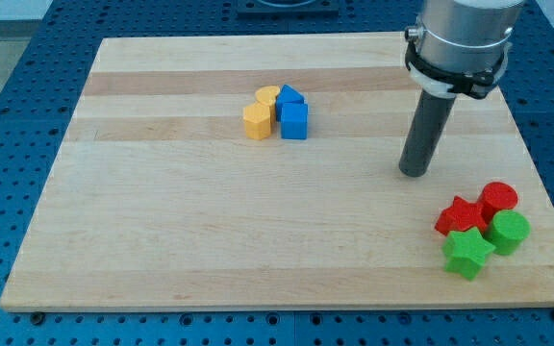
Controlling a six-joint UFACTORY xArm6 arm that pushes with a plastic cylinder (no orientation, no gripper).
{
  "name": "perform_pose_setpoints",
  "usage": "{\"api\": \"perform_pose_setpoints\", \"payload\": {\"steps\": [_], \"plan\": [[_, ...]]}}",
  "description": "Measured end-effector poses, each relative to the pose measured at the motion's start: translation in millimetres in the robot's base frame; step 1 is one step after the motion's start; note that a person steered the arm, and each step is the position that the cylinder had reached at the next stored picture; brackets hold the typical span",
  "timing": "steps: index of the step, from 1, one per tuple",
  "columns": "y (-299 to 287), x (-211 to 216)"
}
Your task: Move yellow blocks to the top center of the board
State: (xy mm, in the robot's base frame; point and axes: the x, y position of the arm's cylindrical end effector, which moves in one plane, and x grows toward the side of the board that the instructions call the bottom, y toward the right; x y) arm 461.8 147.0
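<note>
I carry no pincer on this arm, so there is no released or clenched state to record; I end in a straight dark rod. My tip stands on the wooden board, in its right half, roughly at mid-height of the view. It touches no block.

Yellow blocks: two, both in the upper middle of the board, a little left of centre. The yellow heart-shaped block lies nearer the view's top. The yellow hexagonal block sits just below and slightly left of it, the two touching or very nearly so. My tip is well apart from both, off to the view's right and somewhat lower.

Blue blocks: two, pressed against the right side of the yellow pair. The blue cube sits beside the hexagonal block. The second blue block, its shape not clear, sits above the cube next to the heart.

Lower right corner of the board: a cluster of four. The red cylinder is uppermost, the red star-shaped block to its left, the green cylinder below the red one, and the green star-shaped block lowest. These stand close together, below and right of my tip, clear of it.

The board rests on a blue perforated desk.
</note>
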Motion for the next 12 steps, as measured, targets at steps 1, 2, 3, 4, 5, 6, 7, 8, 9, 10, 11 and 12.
{"api": "perform_pose_setpoints", "payload": {"steps": [1, 2, 3, 4, 5, 6, 7, 8, 9, 10, 11, 12], "plan": [[-16.1, -3.2], [-71.3, -3.2], [-142.7, 3.4], [-198.4, 2.8], [-199.4, -19.7], [-188.3, -49.1], [-180.1, -88.4], [-180.1, -103.4], [-180.8, -100.2], [-209.1, -82.8], [-258.4, -71.2], [-288.3, -77.3]]}}
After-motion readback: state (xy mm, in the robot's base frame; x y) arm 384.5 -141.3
